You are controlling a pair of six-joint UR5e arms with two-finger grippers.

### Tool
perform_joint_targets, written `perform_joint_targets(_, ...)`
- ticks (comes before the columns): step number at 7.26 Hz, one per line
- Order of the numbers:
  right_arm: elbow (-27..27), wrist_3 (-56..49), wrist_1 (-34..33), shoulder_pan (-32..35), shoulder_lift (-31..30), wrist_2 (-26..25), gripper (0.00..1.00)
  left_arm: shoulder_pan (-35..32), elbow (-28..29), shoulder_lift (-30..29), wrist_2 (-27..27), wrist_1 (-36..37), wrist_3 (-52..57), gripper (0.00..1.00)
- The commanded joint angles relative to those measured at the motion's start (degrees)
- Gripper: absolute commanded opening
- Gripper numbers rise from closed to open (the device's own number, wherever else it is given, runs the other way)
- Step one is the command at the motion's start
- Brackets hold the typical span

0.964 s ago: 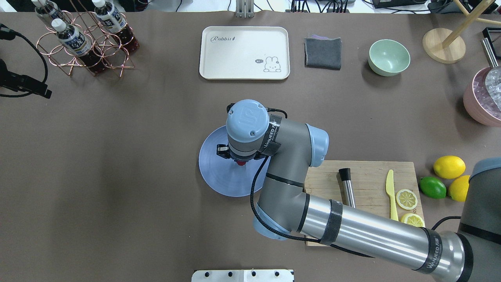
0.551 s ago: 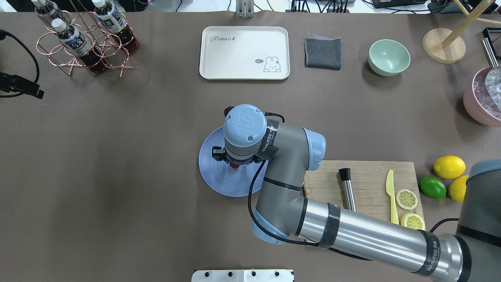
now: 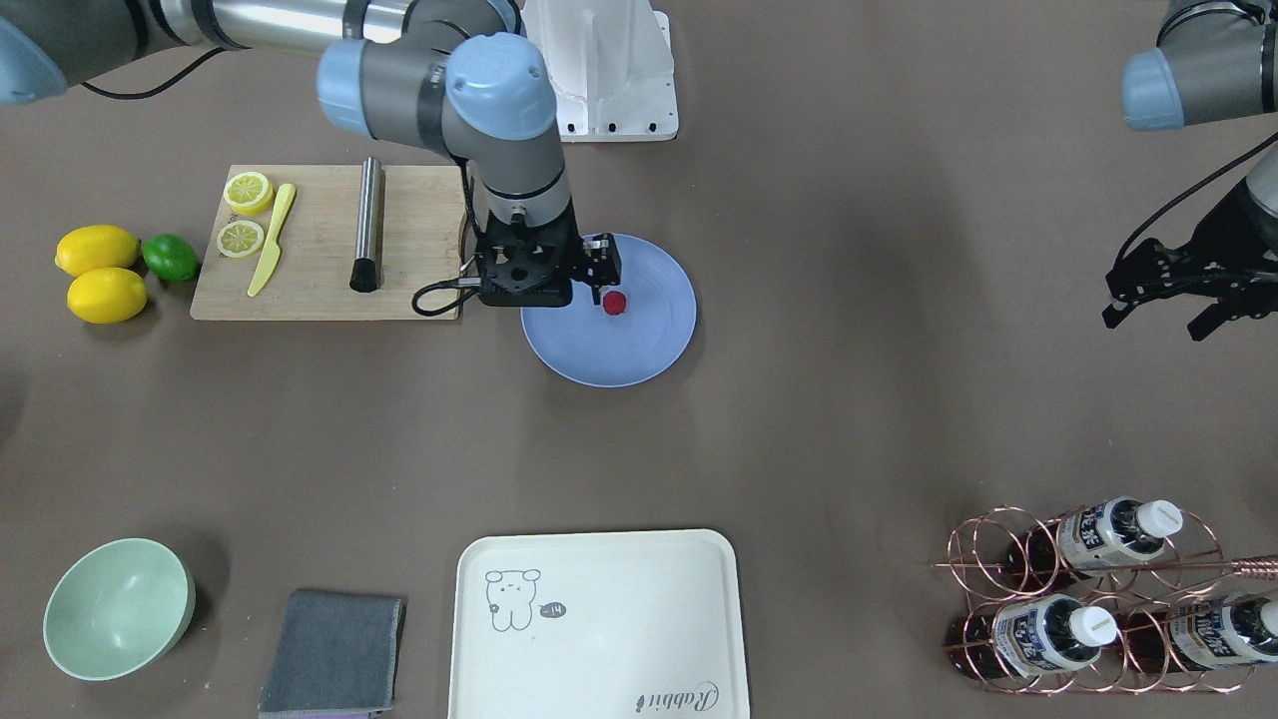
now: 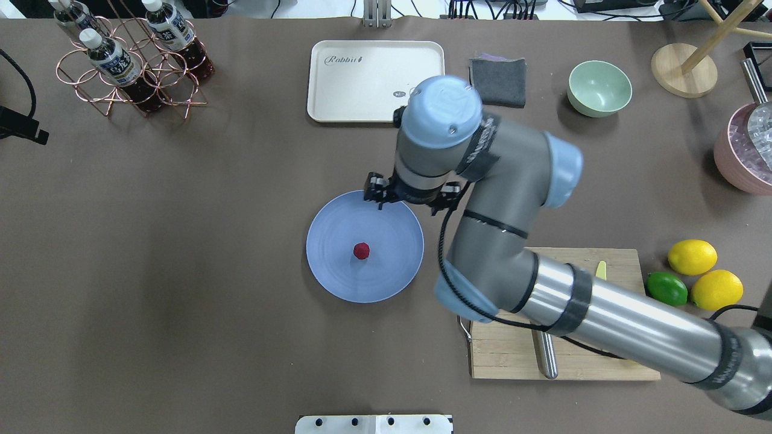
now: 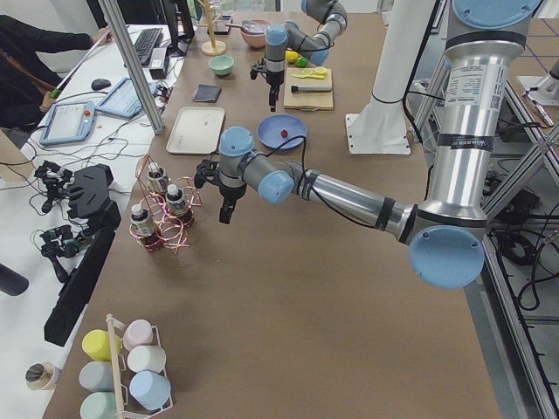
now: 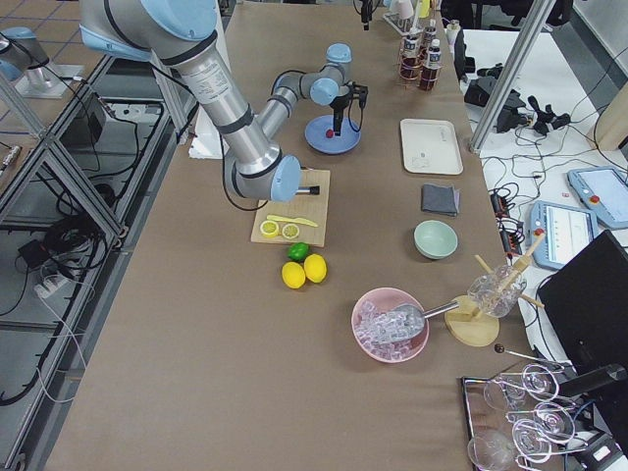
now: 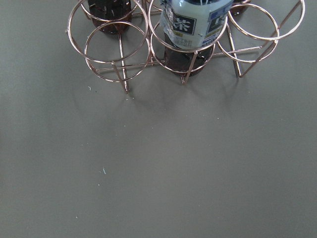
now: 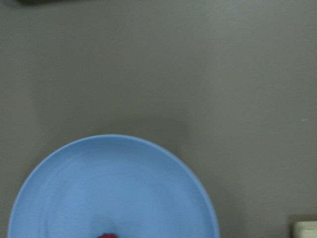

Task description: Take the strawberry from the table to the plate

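Observation:
The strawberry (image 4: pixel 361 251) (image 3: pixel 614 303), a tiny dark-red berry, lies free near the middle of the blue-lavender plate (image 4: pixel 338 274) (image 3: pixel 639 350) on the brown table (image 4: pixel 181 241). My right gripper (image 4: pixel 410 196) (image 3: pixel 559 275) hangs raised over the plate's far rim, open and empty, apart from the berry. The right wrist view shows the plate (image 8: pixel 114 188) below, with the strawberry (image 8: pixel 106 236) just at the bottom edge. My left gripper (image 3: pixel 1158 318) hovers open and empty far off by the bottle rack.
A wooden cutting board (image 4: pixel 567 355) with a metal rod, a yellow knife and lemon slices lies beside the plate. Lemons and a lime (image 4: pixel 666 288) sit beyond it. Cream tray (image 4: pixel 356 81), grey cloth (image 4: pixel 497 81), mint bowl (image 4: pixel 599 87) and copper bottle rack (image 4: pixel 129 66) line the far side.
My right gripper has let go of the strawberry, risen, and drawn back toward the plate's far rim. The berry now lies uncovered on the plate. The left gripper slid further left.

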Motion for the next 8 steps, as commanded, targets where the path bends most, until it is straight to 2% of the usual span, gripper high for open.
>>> perform_joint_targets(1, 13.1, -16.1, -13.3, 10.6, -10.8, 4.4, 1.00, -5.2, -0.1, 0.8, -1.5, 4.6, 9.1, 0.98)
perform_joint_targets(2, 15.3, -29.0, -15.4, 16.0, -17.6, 4.9, 1.00, -9.9, -0.1, 0.8, -0.9, 10.1, 18.3, 0.98)
perform_joint_targets(3, 15.2, -40.7, -14.8, 22.5, -24.0, 7.7, 1.00, -14.3, 0.1, 0.7, -0.8, 15.5, 26.6, 0.98)
perform_joint_targets(4, 13.9, -52.0, -14.8, 30.8, -29.2, 12.6, 1.00, -17.7, 0.6, 0.8, -0.7, 19.7, 33.7, 0.98)
perform_joint_targets(5, 11.5, -61.9, -14.8, 38.6, -32.8, 15.6, 1.00, -19.6, 0.9, 1.2, -0.7, 20.8, 36.7, 0.98)
perform_joint_targets(7, 3.1, -78.7, -14.8, 50.6, -34.8, 16.9, 1.00, -21.1, 1.3, 4.3, -0.8, 20.6, 37.3, 0.98)
perform_joint_targets(8, 0.1, -82.6, -14.8, 53.7, -34.8, 16.9, 1.00, -21.0, 1.5, 4.3, -0.9, 20.6, 37.3, 0.98)
